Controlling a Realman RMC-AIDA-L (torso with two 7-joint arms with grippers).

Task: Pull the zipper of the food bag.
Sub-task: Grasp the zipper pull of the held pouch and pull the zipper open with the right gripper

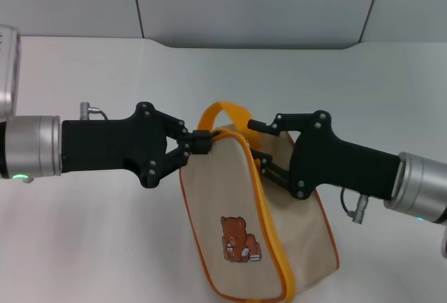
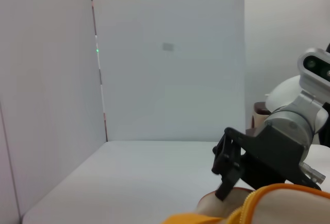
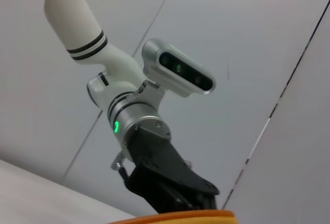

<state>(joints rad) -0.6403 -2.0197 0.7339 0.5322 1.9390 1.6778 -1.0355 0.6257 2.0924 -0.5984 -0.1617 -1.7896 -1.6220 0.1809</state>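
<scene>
The food bag [image 1: 230, 205] stands on the white table at the centre front, beige with a brown bear print [image 1: 241, 240] facing me. Its orange strap handle [image 1: 223, 113] arches over the top. The zipper [image 1: 269, 226] is the orange-yellow band running down the bag's edge; its silver pull is hidden. My left gripper [image 1: 201, 142] is shut on the bag's upper left corner. My right gripper [image 1: 260, 146] is open, with one finger above and one below the bag's top edge by the zip band. The bag's top also shows in the left wrist view [image 2: 294, 203].
The white table [image 1: 84, 247] stretches to both sides of the bag and back to grey wall panels [image 1: 251, 3]. Both arms reach in level from the sides, close above the table top.
</scene>
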